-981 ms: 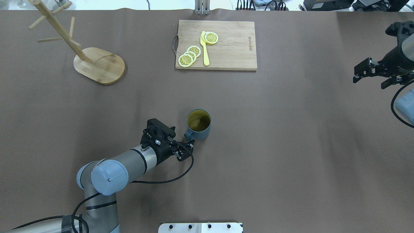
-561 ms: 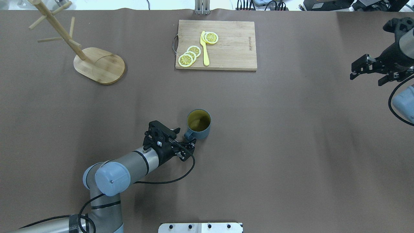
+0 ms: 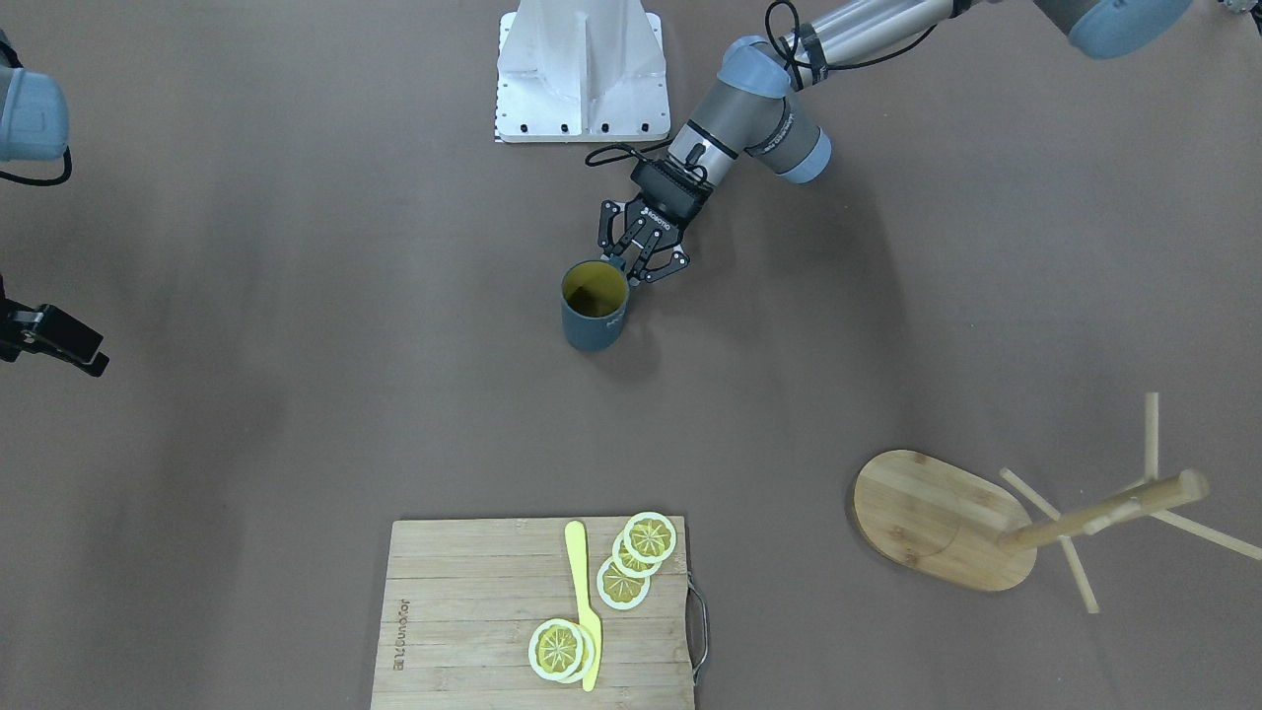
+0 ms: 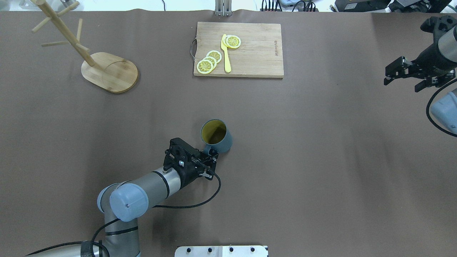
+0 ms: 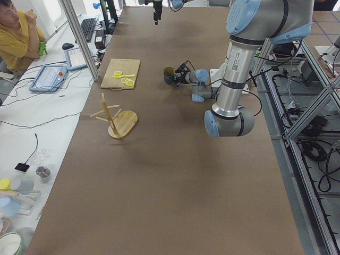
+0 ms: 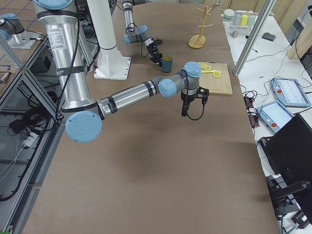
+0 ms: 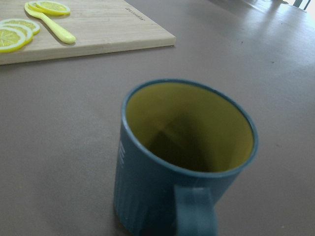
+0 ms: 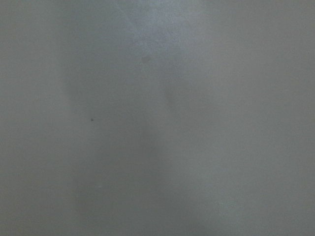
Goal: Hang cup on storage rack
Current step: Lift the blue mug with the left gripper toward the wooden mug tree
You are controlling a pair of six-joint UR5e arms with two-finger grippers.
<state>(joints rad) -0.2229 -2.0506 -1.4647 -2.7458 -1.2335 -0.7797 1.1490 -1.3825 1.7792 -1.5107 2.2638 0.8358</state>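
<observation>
Two hands: the left hand [image 4: 210,154] looks clenched on the cup's handle [image 7: 194,211]; the right hand [image 4: 401,86] is spread wide with nothing in it, out over the tabletop well to the right of the cup.
Cup, one: the cup [image 4: 216,136] is mid-tabletop, mouth up and leaning a little. Whether its base touches the tabletop I cannot tell.
Handle direction: it points back toward the robot, straight into the left hand.
Storage rack, one: the storage rack [image 4: 117,75] stands well apart from the cup, at the far left corner, beyond and to the left of the left hand.
Rack parts: one post [image 4: 68,34] and at least five pegs [image 4: 53,43], each slanting up and outward.
Deciding relation: the handle loop has to be lined up along a peg's slant, judged from the task.
Nearer arm: the left one, by a wide margin.
Others: one cutting board [image 4: 260,53], one yellow knife [image 4: 226,57], and about five overlapping lemon slices [image 4: 205,66].
</observation>
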